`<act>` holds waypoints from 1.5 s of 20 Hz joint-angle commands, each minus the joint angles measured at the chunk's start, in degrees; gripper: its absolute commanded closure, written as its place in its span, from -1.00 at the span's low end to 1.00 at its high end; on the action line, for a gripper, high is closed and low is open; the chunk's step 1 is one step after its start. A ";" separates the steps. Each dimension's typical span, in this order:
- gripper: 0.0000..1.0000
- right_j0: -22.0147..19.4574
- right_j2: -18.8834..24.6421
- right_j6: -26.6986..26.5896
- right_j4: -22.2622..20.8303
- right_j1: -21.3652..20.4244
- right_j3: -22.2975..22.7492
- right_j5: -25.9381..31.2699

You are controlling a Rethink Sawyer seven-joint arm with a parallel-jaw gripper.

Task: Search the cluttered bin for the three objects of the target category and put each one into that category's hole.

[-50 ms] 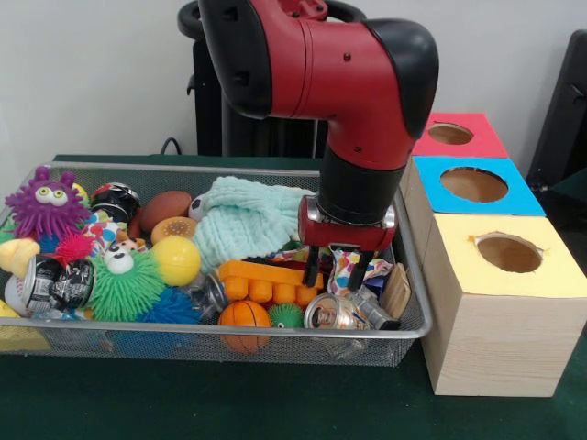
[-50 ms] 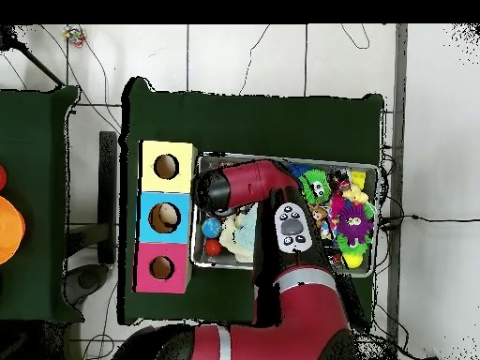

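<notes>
My gripper (image 1: 333, 282) hangs low in the right part of the wire mesh bin (image 1: 275, 332), open, with nothing held between its fingers. Right below it lie a crushed silver can (image 1: 332, 313) and a colourful patterned wrapper (image 1: 347, 263). To its left sit an orange toy brick (image 1: 261, 280), a small basketball (image 1: 244, 316) and a teal cloth (image 1: 243, 220). Beside the bin stand three boxes with round holes: yellow (image 1: 509, 252), blue (image 1: 474, 185) and red (image 1: 454, 136). In the overhead view the arm (image 2: 248, 183) hides the gripper.
At the bin's left end lie a purple spiky toy (image 1: 46, 203), a green spiky ball (image 1: 124, 284), a yellow ball (image 1: 176, 259), a brown football (image 1: 165, 208) and another crushed can (image 1: 50, 284). The overhead view shows the boxes (image 2: 165, 217) against the bin (image 2: 366, 169).
</notes>
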 commanded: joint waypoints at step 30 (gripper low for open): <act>-1.00 0.83 -1.35 1.78 0.06 -0.82 3.55 -2.26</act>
